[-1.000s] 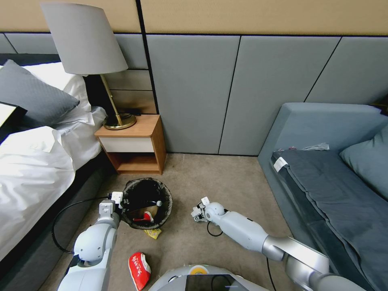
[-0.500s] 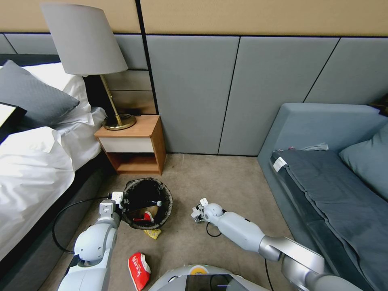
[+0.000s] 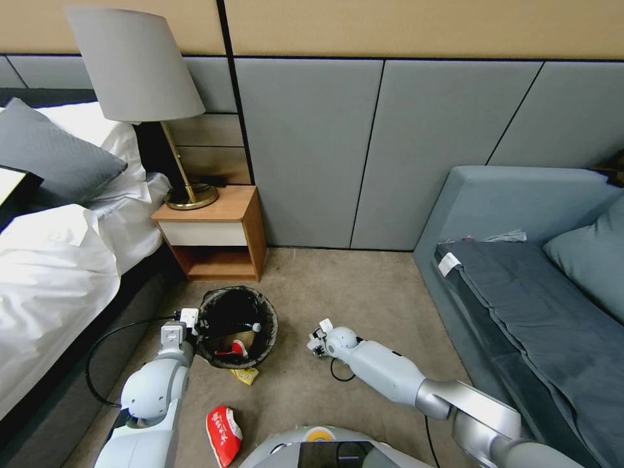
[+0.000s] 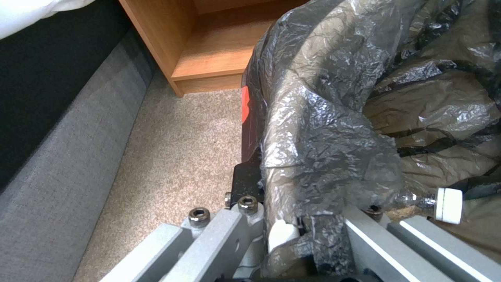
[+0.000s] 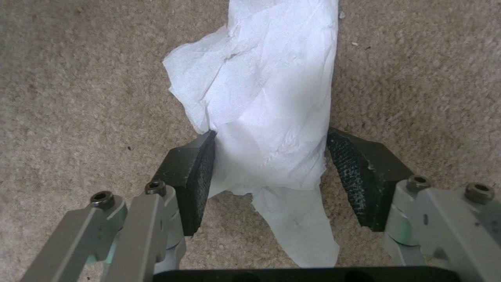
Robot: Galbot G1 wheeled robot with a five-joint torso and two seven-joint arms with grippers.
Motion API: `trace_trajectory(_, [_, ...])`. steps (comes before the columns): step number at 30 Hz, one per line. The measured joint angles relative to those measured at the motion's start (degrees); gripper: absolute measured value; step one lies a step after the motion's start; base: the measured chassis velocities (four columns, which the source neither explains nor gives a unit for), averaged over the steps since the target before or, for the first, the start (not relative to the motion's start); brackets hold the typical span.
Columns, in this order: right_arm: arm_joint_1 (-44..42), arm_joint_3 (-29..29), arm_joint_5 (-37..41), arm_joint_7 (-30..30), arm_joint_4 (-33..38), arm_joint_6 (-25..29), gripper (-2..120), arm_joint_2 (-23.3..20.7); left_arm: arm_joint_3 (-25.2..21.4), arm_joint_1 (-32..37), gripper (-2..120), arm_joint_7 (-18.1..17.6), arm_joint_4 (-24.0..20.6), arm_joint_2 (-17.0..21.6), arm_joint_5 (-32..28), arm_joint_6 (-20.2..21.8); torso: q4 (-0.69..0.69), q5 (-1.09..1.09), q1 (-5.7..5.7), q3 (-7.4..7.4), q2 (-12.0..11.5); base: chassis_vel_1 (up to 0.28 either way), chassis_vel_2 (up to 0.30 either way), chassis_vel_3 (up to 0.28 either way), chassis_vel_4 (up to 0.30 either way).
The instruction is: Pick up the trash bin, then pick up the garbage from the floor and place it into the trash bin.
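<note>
Head view: the trash bin [image 3: 236, 327] stands on the carpet in the lower left of the frame, just below the wooden nightstand [image 3: 218, 233], its black bag folded over the rim. Inside it lie a brown paper piece, something red and white, and a small bottle with a white cap. The left gripper [image 3: 184, 326] sits at the bin's left rim, its arm rising from the bottom left corner. A small yellow wrapper [image 3: 246, 374] lies on the floor touching the bin's lower edge, and a red-and-white wrapper [image 3: 223, 435] lies further down, near the bottom edge. The right gripper [image 3: 318, 339] is low over the carpet right of the bin, well apart from it, its arm running to the lower right corner.

Left wrist view: the left gripper's jaws are clenched on the bin's rim, one finger outside the wall and one inside, with the crinkled bag [image 4: 334, 117] bunched between them. The bottle's white cap [image 4: 447, 205] shows at the right edge.

Right wrist view: the right gripper [image 5: 271, 166] has its jaws spread apart on either side of a crumpled white tissue [image 5: 266, 102] lying on the carpet; the left pad touches the tissue's edge, and the right pad sits just beside it, not squeezing.
</note>
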Motion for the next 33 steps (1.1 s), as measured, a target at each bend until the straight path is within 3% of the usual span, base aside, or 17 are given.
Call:
trace_trajectory(8, [-0.1, 0.09, -0.5, -0.11, 0.0, 0.01, 53, 0.09, 0.05, -0.08, 0, 0.0, 0.12, 0.01, 0.12, 0.0, -0.01, 0.0, 0.0, 0.0, -0.01, 0.0, 0.0, 0.0, 0.0])
trace_trajectory(12, [0.13, -1.22, 0.95, 1.56, 2.03, 0.16, 52, -1.17, -0.03, -0.21, 0, 0.01, 0.02, 0.19, 0.18, 0.0, 0.06, 0.09, 0.03, 0.06, -0.05, 0.0, 0.0, 0.0, 0.0])
trace_trajectory(14, [0.79, -2.16, 2.56, 3.02, 3.96, 0.14, 44, -2.41, -0.09, -0.28, 0, -0.01, -0.01, 0.23, 0.22, 0.0, 0.01, 0.0, 0.06, 0.07, -0.06, 0.0, 0.0, 0.0, 0.0])
trace_trajectory(16, [0.87, -2.23, 2.71, 3.09, 4.13, 0.14, 44, -2.52, -0.09, -0.29, 0, 0.0, -0.01, 0.23, 0.22, 0.0, 0.0, -0.01, 0.06, 0.07, -0.06, 0.0, 0.0, 0.0, 0.0])
trace_trajectory(17, [1.45, -2.83, 3.76, 3.51, 5.36, 0.14, 34, -2.84, -0.04, -0.31, 0, 0.01, -0.02, 0.09, 0.24, 0.0, -0.01, 0.02, 0.05, 0.05, -0.06, 0.0, 0.0, 0.0, 0.0])
trace_trajectory(27, [1.74, -3.06, 4.16, 3.62, 5.21, 0.11, 0, -2.53, -0.05, -0.26, 0, 0.02, 0.0, 0.01, 0.43, 0.0, 0.0, 0.0, 0.02, 0.02, -0.05, 0.0, 0.0, 0.0, 0.0])
trace_trajectory(33, [1.83, -2.93, 4.21, 3.42, 4.8, 0.09, 0, -2.45, 0.08, -0.4, 0, 0.04, 0.23, -0.07, 0.44, 0.0, 0.0, 0.0, 0.02, 0.02, -0.05, 0.0, 0.0, 0.0, 0.0])
